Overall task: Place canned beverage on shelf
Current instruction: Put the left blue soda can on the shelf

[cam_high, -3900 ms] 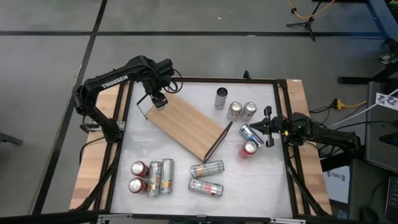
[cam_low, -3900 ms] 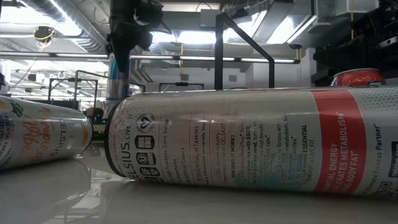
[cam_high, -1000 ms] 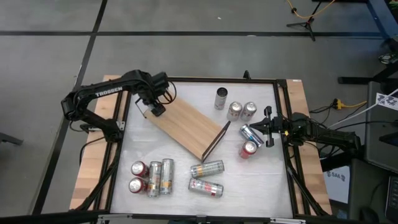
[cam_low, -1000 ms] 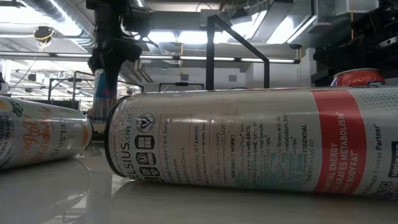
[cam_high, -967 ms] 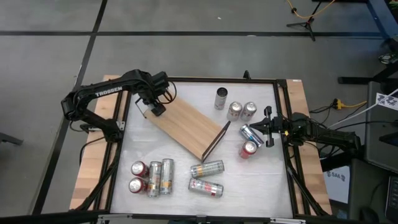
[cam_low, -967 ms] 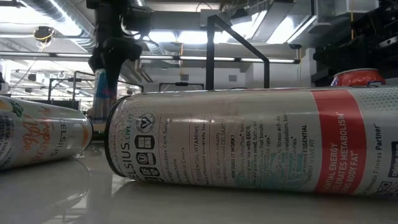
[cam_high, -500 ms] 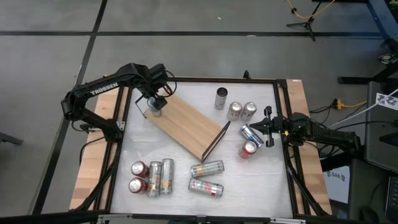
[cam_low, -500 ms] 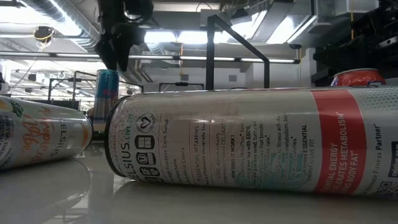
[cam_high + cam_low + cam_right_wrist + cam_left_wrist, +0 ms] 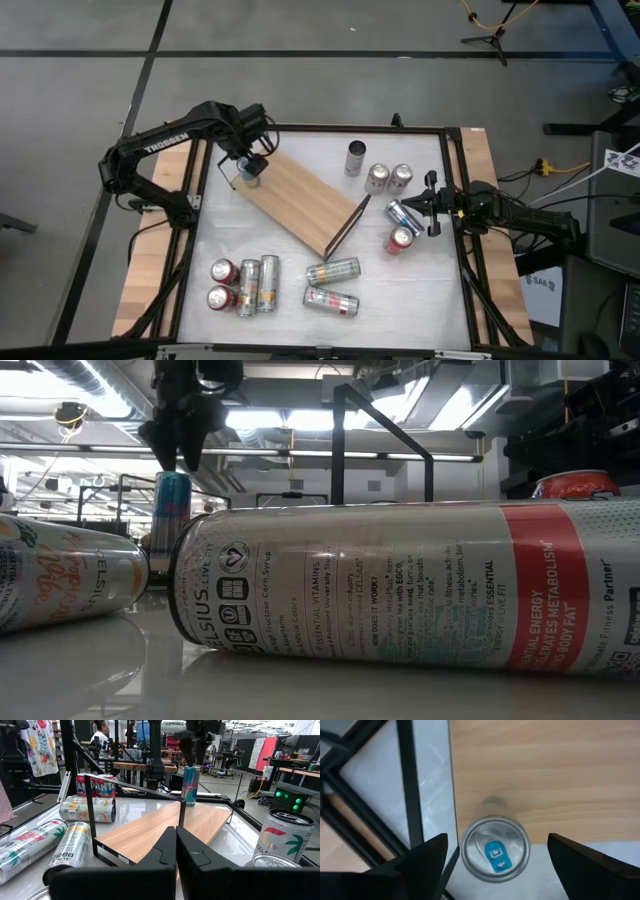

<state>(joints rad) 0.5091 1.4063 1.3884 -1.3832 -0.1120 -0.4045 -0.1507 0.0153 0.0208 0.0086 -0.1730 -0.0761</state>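
Note:
A blue-and-silver canned beverage (image 9: 249,170) stands upright on the far-left corner of the shelf (image 9: 305,203), a light wooden board on a black frame lying slantwise across the table. My left gripper (image 9: 180,452) hangs open just above the can (image 9: 172,508). In the left wrist view the can's top (image 9: 495,849) shows between the two spread fingers. My right gripper (image 9: 428,205) stays shut at the table's right side, beside a lying can (image 9: 403,214); whether it touches that can does not show.
Two cans (image 9: 387,178) and a dark can (image 9: 356,157) stand at the far right. A red can (image 9: 399,241) stands near the right gripper. Several cans lie near the front (image 9: 245,285) (image 9: 333,286); one (image 9: 400,590) fills the low view.
My left gripper has risen from around the can and now hangs above it, shifted slightly toward the far edge. The can stays upright on the shelf's corner.

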